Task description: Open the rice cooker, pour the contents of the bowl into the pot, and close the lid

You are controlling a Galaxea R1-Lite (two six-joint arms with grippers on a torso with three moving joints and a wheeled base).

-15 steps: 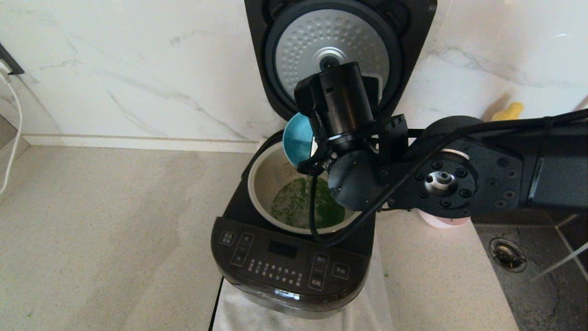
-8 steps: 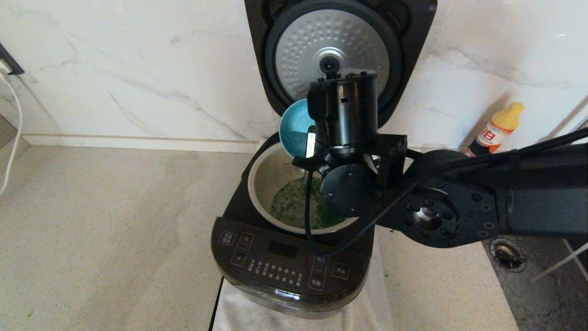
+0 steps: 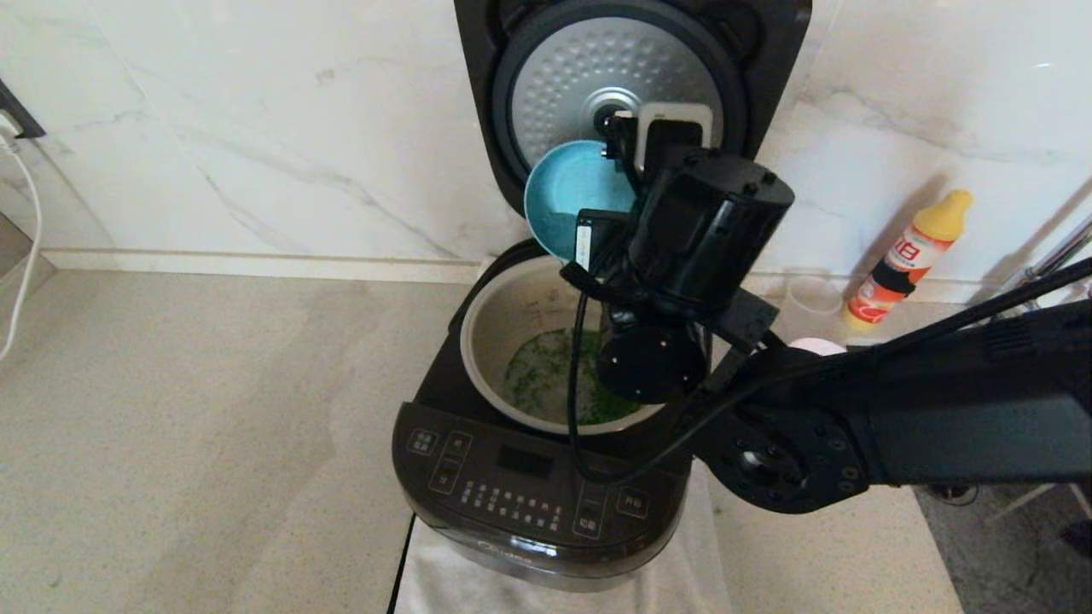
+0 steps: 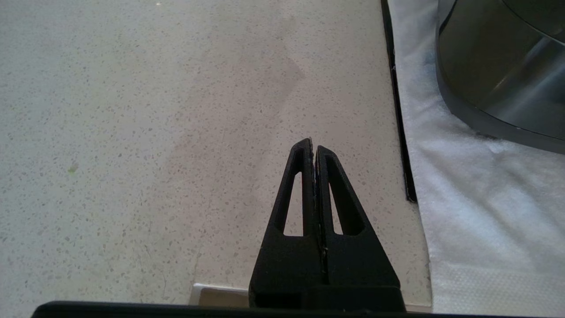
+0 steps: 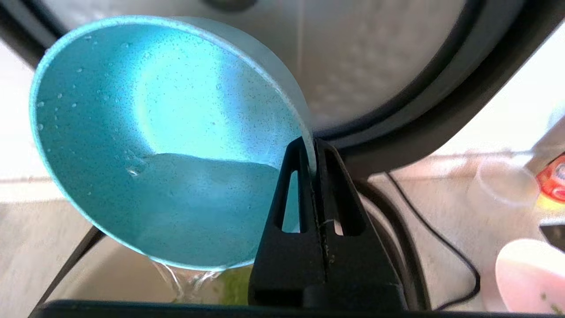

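The black rice cooker (image 3: 529, 486) stands open, its lid (image 3: 589, 77) upright with the dimpled silver disc facing me. Green bits (image 3: 537, 375) lie wet on the bottom of the cream pot (image 3: 499, 315). My right gripper (image 5: 314, 143) is shut on the rim of a turquoise bowl (image 3: 567, 192), tilted above the pot's far edge. Water pools in this bowl (image 5: 154, 132) and trickles off its low rim (image 5: 176, 274). The pale-pink bowl (image 3: 817, 346) stands on the counter right of the cooker, mostly hidden behind my right arm. My left gripper (image 4: 313, 143) hangs shut and empty over the counter left of the cooker.
An orange bottle with a yellow cap (image 3: 909, 256) and a clear cup (image 3: 812, 294) stand at the back right by the wall. A white cloth (image 4: 476, 198) lies under the cooker. The sink (image 3: 1007, 529) is at the right, and a white cable (image 3: 26, 247) hangs at the far left.
My right gripper has lifted the turquoise bowl higher, towards the lid, and tipped it further over. The forearm has sunk lower, uncovering the bottle, the cup and the pink bowl's rim.
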